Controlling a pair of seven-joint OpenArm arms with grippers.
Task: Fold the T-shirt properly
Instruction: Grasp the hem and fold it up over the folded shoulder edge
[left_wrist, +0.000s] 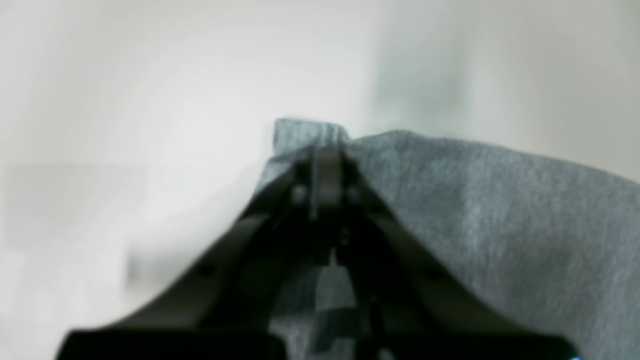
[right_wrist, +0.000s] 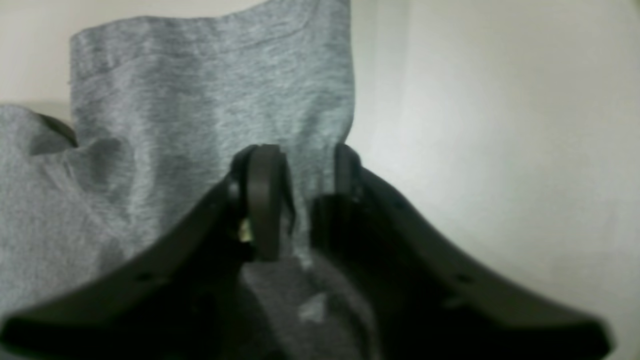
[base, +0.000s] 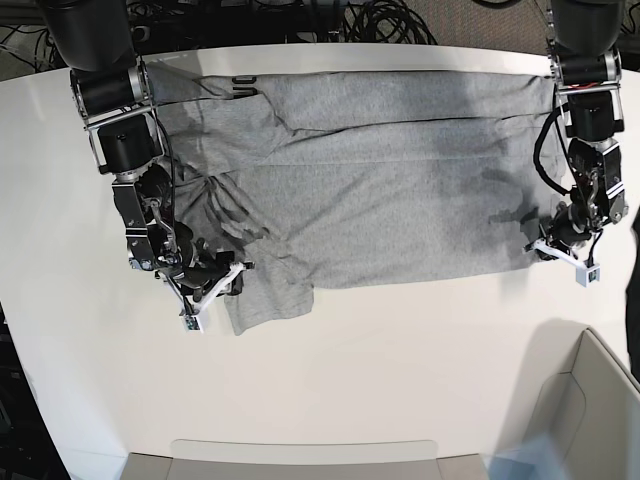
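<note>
Grey across white tabletop (base: 400, 370), pinching T-shirt (base: 400, 205) corner in closed left gripper (left_wrist: 324, 182), straddling folded edge with part-open right gripper (right_wrist: 306, 187); could skew if lifted before both grip

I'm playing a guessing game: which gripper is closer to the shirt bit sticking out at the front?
The right one. The right gripper is right at the sticking-out bit; the left gripper is away at the shirt's opposite side.
</note>
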